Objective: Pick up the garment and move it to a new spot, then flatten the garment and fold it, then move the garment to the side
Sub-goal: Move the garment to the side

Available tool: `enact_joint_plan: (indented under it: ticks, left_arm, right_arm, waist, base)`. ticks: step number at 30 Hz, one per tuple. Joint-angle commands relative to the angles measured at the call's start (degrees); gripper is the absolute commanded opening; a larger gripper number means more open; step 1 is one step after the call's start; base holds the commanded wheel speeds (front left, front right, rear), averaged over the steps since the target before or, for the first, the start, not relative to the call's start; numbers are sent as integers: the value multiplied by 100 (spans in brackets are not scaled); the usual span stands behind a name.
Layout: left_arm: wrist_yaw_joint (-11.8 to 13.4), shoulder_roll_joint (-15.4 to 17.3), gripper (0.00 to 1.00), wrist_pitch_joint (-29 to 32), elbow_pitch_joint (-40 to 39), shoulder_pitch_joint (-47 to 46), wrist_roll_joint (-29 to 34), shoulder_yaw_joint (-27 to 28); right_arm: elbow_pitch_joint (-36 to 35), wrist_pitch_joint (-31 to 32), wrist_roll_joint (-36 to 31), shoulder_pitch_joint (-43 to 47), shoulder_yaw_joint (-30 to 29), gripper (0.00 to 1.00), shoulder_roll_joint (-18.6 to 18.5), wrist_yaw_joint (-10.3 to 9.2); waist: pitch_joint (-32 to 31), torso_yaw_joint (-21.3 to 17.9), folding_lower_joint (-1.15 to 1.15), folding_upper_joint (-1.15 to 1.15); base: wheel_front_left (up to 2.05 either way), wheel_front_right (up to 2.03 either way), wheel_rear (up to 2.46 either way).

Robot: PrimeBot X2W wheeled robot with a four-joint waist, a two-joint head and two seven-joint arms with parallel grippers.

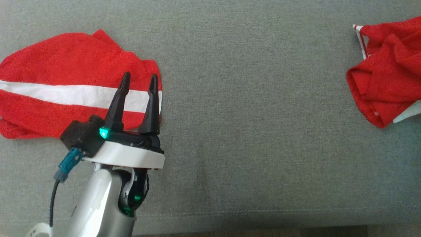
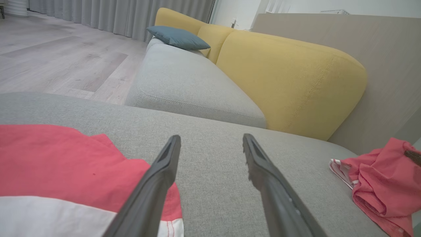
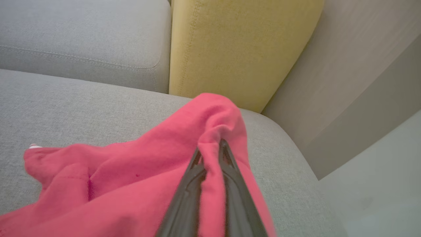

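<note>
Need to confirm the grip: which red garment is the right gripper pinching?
The crumpled garment on the right; the right gripper is shut on its fold. The striped garment lies flat, by the open left gripper.

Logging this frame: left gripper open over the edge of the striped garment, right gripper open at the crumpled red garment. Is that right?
Not quite. The right gripper is not open: the right wrist view shows its fingers shut, pinching a fold of the crumpled red garment. The rest holds: the left gripper is open over the edge of the striped garment.
</note>
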Motion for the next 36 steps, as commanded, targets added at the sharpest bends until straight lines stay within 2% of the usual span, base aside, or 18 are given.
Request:
enact_joint_plan:
  ticks: [1, 3, 5, 6, 7, 15, 23, 31, 36]
  left_arm:
    - [-7, 21, 100, -31, -205, -187, -5, 185]
    - [-5, 21, 100, -31, -206, -175, -3, 208]
    - [-7, 21, 100, -31, -200, -162, 1, 221]
    - [-8, 21, 100, -31, -195, -156, 3, 224]
    - [-9, 21, 100, -31, -190, -151, 4, 226]
    - [10, 21, 100, -31, -121, -112, -20, 222]
    - [67, 21, 100, -31, -147, -23, -111, 280]
    - [144, 21, 100, -31, -102, 249, -192, 279]
    - [122, 21, 100, -31, -34, 426, -211, 281]
  right_arm:
    - [-142, -52, 28, -112, 26, 0, -113, 37]
    - [-115, -119, -69, -142, -47, 0, -108, 37]
    - [-61, -146, -52, -167, -122, 45, -29, 37]
    - [-36, -155, -16, -180, -148, 70, 12, 37]
    - [-21, -171, 10, -188, -154, 100, 39, 37]
    - [-151, -339, 91, -202, -39, 100, 344, 37]
    - [-923, -641, 378, 165, 441, 100, 1134, 37]
    - [-1819, -969, 431, 1169, 746, 100, 2082, 37]
    - [-2152, -1134, 381, 1783, 852, 100, 2351, 37]
  waist:
    - [1, -3, -1, 0]
    - [8, -7, -1, 0]
    - [2, -8, -1, 0]
    - [-4, -8, -1, 0]
    - [-11, -8, -1, 0]
    - [-233, -22, -1, 0]
    - [-792, -49, -1, 0]
    - [-1389, -6, -1, 0]
    - [-1612, 18, -1, 0]
  base:
    - [0, 0, 0]
    - [0, 0, 0]
    - [0, 0, 0]
    - [0, 0, 0]
    - [0, 0, 0]
    - [0, 0, 0]
    - [0, 0, 0]
    - [0, 0, 0]
    - [0, 0, 0]
